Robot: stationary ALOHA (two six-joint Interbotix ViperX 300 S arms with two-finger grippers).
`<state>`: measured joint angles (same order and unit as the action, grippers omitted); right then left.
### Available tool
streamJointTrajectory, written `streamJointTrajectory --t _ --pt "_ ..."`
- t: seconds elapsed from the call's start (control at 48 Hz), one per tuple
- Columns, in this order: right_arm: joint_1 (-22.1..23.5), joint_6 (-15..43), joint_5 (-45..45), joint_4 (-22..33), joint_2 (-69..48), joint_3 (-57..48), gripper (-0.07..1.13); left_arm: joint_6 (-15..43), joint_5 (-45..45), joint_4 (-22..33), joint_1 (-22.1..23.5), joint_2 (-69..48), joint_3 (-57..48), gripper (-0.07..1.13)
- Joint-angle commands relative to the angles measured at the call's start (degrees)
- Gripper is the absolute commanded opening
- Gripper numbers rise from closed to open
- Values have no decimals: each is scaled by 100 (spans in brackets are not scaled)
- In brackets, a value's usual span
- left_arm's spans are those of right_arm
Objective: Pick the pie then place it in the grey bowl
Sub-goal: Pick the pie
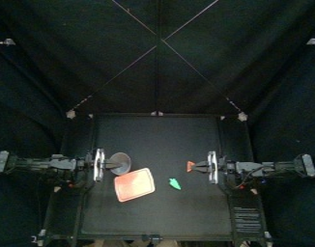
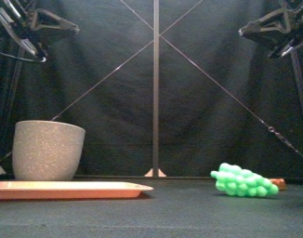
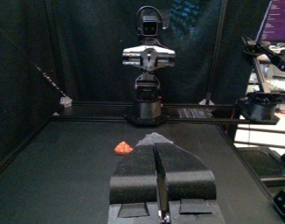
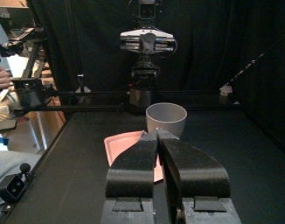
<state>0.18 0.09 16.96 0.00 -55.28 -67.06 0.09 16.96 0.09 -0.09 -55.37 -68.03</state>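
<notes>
Shows the right gripper pressed closed and empty, with the small red pie just ahead of its tip, toward the grey cup. Puts the left gripper, likewise closed, right beside that cup, well apart from the pie. Favours the right gripper for the pick; pie's long axis too small to tell

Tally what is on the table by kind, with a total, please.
Grey speckled cup: 1
Pink tray: 1
Toy foods: 2 (green grape bunch, small red toy)
Total: 4
</notes>
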Motion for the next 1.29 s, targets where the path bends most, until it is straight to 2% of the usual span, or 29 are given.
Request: streamJointTrajectory --t 0.021,0.167,0.312,0.438,0.542,0.688,0.771,0.833,0.917,1.146,1.292 --pt "185 26 -9 9 185 79 10 -9 9 9 -26 79 132 2" --pt "729 44 -387 -35 686 272 10 9 53 0 -26 79 132 0" --pt "1362 44 -1327 0 1301 694 10 18 70 0 -79 79 149 0" --pt "1600 -18 -2109 62 1503 1037 19 18 79 9 -141 79 149 0" --pt "1608 9 -2391 123 1494 1204 41 18 79 9 -193 79 149 0" --pt "1688 88 -2408 18 1266 1222 91 18 105 0 -299 79 141 0" --pt "1775 141 -2364 -53 1151 1178 110 26 176 -9 -369 79 132 0" --pt "1890 158 -2382 -88 1099 1151 110 26 220 -18 -413 79 132 0" --pt "1969 132 -2522 -79 1090 1116 105 26 229 -18 -466 79 132 0" --pt "2057 149 -3858 -132 1503 1362 103 26 255 -9 -527 79 88 0" --pt "2065 79 -4236 -62 1679 1433 103 26 343 -9 -545 79 53 0"
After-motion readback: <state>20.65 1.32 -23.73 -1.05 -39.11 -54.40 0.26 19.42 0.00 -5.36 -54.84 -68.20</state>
